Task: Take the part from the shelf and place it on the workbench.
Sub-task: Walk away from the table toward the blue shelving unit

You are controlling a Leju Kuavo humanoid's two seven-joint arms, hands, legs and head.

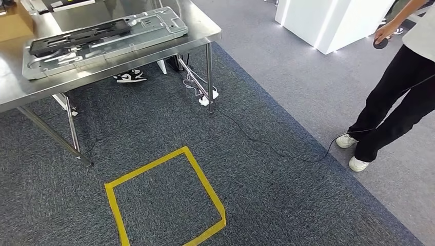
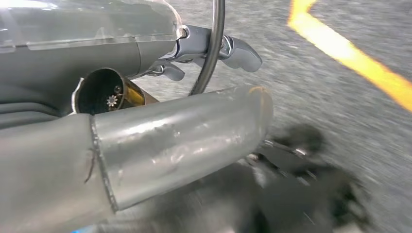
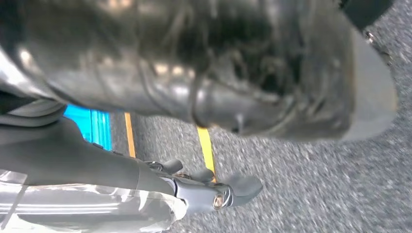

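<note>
A: Among the items on the tabletop (image 1: 200, 28): one grey metal panel (image 1: 159, 23), one black part (image 1: 77, 37) lying on it. Placement looks done, judging by that.

B: Robot hands?

A: Left robot hand (image 2: 209, 48) and right robot hand (image 3: 209, 187) hang over grey carpet (image 1: 256, 179) near yellow tape (image 1: 200, 171), fingers loosely apart, holding nothing. Person (image 1: 395, 87) stands well apart

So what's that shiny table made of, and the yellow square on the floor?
The table looks like bare metal, probably stainless steel: its top is silvery and mirrors the light, and the thin legs gleam too. The yellow square looks like flat tape stuck on the grey carpet, with straight strips meeting at corners, though paint can't be ruled out.
</note>
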